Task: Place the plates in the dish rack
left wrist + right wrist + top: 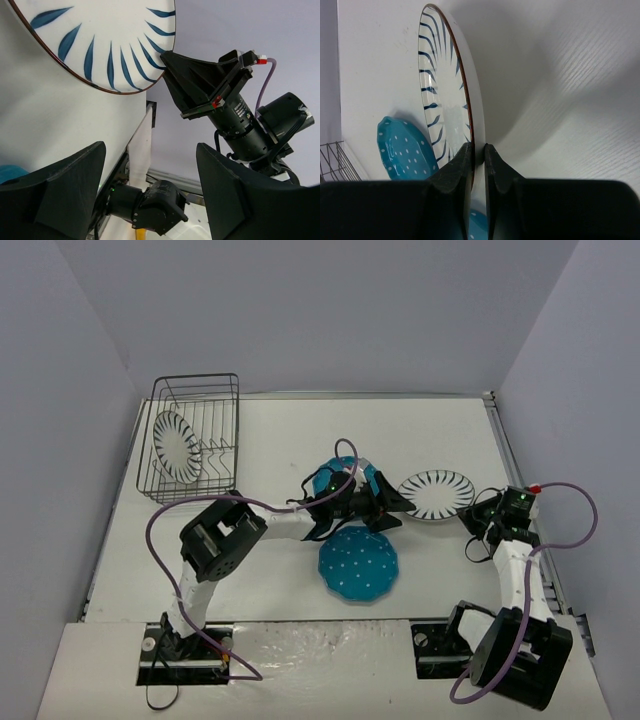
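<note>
The held striped plate (445,100) is caught by its rim in the right gripper (478,152), whose two fingers are pressed together on the edge with only the plate's thickness between them. From the right wrist the plate is seen nearly edge-on. Its rim runs straight out ahead of the jaws, the striped face turned to their left and its shadow falling on the table (280,440) to their right. From above it reads as a flattened oval, so it sits tilted rather than flat, with its long axis running across from one gripper to the other.

At the opposite rim is the left gripper (393,504). Its jaws stand wide apart with nothing between them, and the plate's edge lies just beyond and above their tips in the left wrist view.

Left of the right jaws lies the near teal plate (358,565), flat on the table and apart from the held plate. The far teal plate (358,472) shows partly from under the left wrist.

Bare table lies beyond the held plate toward the back wall. The table's right edge is close behind the right gripper. The dish rack (195,390) stands well apart at the far left corner, past the left arm. The racked striped plate (177,447) stands upright inside it at its left side.
</note>
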Controlling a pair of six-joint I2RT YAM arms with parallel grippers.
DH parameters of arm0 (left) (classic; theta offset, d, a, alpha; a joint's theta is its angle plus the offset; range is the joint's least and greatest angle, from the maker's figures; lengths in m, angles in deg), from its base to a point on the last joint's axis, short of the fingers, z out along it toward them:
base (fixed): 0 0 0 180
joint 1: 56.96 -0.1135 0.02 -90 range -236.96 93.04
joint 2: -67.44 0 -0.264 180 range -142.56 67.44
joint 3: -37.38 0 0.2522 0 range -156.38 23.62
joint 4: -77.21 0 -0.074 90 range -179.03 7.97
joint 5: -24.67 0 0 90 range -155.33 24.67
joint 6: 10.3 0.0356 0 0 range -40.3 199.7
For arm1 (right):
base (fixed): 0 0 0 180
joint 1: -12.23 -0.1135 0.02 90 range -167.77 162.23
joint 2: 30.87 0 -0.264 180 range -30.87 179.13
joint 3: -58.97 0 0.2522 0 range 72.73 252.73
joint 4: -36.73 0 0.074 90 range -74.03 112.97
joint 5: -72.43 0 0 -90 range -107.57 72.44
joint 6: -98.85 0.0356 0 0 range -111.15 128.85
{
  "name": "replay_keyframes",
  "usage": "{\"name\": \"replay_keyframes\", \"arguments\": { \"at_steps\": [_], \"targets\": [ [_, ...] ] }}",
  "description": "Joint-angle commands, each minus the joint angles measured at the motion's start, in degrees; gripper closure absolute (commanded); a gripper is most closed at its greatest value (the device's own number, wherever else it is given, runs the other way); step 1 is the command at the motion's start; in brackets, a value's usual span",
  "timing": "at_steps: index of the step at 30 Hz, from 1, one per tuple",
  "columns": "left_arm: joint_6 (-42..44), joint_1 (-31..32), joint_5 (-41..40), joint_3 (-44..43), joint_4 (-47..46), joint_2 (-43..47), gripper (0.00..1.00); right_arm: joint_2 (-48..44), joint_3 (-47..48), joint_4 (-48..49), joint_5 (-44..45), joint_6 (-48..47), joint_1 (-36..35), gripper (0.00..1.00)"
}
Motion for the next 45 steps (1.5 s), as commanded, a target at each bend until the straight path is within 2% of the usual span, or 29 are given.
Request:
{"name": "replay_keyframes", "arguments": {
  "at_steps": [1, 7, 23, 34, 45],
  "targets": [
    [-7.18, 1.13, -0.82, -4.28, -6.0, 2.54, 0.31, -2.2, 1.38, 8.4, -4.88, 2.63, 0.5, 1.0],
    [-12.11, 1.47, -4.17, -4.01, -1.92, 4.05, 0.29, -2.77, 0.81, 8.63, -4.91, 2.85, 0.5, 1.0],
    [-27.06, 4.14, -16.47, 0.59, -0.78, 4.71, 0.26, -4.26, -0.32, 8.72, -4.83, 3.26, 0.6, 1.0],
    [-30.19, 5.89, -20.07, 2.57, -3.38, 2.86, 0.24, -4.61, -0.98, 8.9, -4.91, 3.23, 0.59, 1.0],
    [-30.09, 6.84, -20.83, -4.95, 0.61, -3.05, 0.24, -5.15, -1.15, 9.09, -5.72, 3.53, 0.61, 1.0]
  ]
}}
